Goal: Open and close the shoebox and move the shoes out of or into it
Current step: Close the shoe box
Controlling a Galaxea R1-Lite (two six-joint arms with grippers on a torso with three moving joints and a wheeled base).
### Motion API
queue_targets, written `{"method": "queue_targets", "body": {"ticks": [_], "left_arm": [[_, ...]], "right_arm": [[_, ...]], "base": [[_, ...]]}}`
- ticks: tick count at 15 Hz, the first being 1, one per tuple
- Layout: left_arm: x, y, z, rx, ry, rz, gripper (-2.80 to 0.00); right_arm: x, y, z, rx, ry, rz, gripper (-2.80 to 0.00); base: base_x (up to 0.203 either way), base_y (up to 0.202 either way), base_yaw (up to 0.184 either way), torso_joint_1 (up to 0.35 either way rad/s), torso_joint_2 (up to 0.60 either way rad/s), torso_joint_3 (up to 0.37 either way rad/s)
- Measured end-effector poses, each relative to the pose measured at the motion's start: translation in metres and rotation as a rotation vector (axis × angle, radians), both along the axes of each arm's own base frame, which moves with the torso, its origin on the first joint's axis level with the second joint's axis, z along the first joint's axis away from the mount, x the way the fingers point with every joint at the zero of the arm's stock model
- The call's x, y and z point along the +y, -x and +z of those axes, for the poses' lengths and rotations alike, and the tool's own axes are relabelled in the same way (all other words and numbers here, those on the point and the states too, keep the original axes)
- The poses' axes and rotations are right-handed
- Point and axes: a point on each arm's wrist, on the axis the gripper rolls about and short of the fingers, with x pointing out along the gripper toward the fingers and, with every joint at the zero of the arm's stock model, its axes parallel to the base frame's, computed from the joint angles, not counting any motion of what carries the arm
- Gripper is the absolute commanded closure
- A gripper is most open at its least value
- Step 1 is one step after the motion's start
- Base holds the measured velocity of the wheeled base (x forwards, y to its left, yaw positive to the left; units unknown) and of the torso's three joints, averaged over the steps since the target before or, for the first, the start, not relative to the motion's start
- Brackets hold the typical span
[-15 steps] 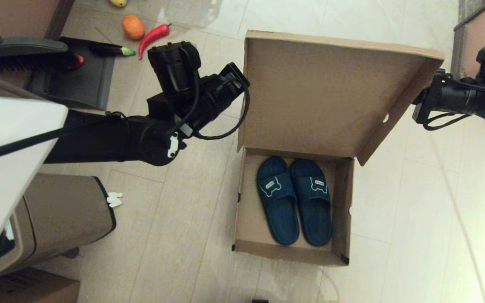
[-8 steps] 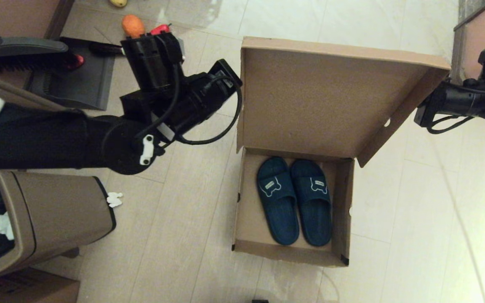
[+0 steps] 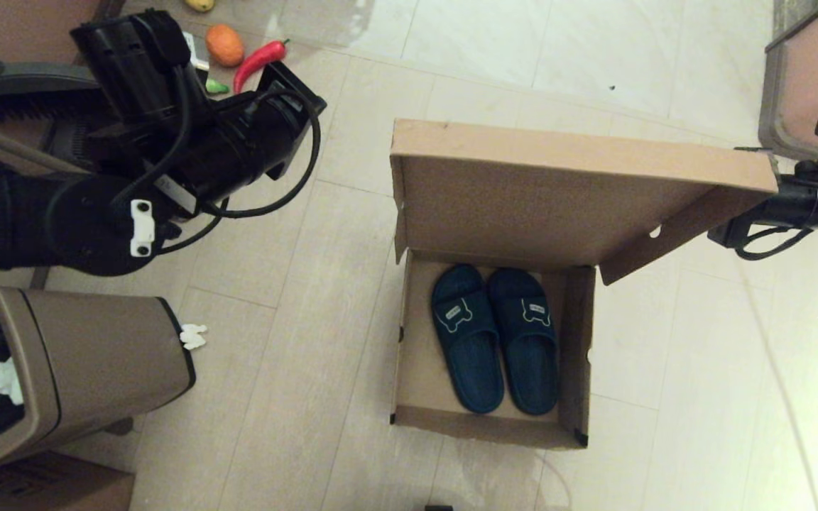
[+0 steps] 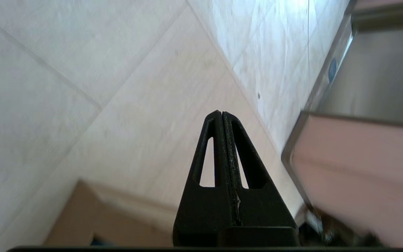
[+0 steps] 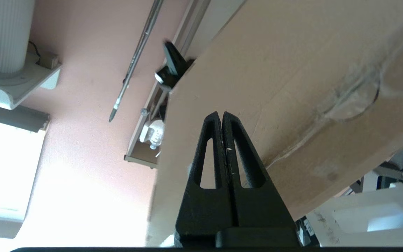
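Cardboard shoebox (image 3: 494,213) lid half-raised, shoes (image 3: 495,338) inside, right pincer (image 5: 221,117) at lid edge

You see the shoebox (image 3: 558,206) as plain matt brown cardboard, creased on its outer face. The shoes (image 3: 495,341) look like matt dark rubber with ribbed footbeds. The floor (image 3: 295,369) is smooth, faintly glossy pale tile. Both the left gripper (image 4: 221,115) and right gripper (image 5: 221,117) are matt black plastic.
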Motion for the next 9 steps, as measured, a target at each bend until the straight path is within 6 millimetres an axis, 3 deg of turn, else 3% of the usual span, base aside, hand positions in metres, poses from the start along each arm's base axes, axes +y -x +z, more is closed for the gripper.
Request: {"method": "queue_targets", "body": {"ticks": [6, 7, 9], "left_arm": [[-0.025, -0.059, 0.014, -0.095, 0.018, -0.058, 0.0], [-0.035, -0.066, 0.008, -0.09, 0.004, -0.094, 0.0], [-0.075, -0.071, -0.022, -0.03, -0.038, -0.202, 0.0]], "right_arm": [[0.006, 0.042, -0.028, 0.071, -0.019, -0.014, 0.0], [0.005, 0.05, -0.034, 0.083, -0.023, -0.024, 0.0], [0.006, 0.069, -0.047, 0.098, -0.028, -0.042, 0.0]], "base": [[0.0, 0.0, 0.0, 0.0, 0.0, 0.0], [0.0, 0.0, 0.0, 0.0, 0.0, 0.0], [0.0, 0.0, 0.0, 0.0, 0.0, 0.0]]}}
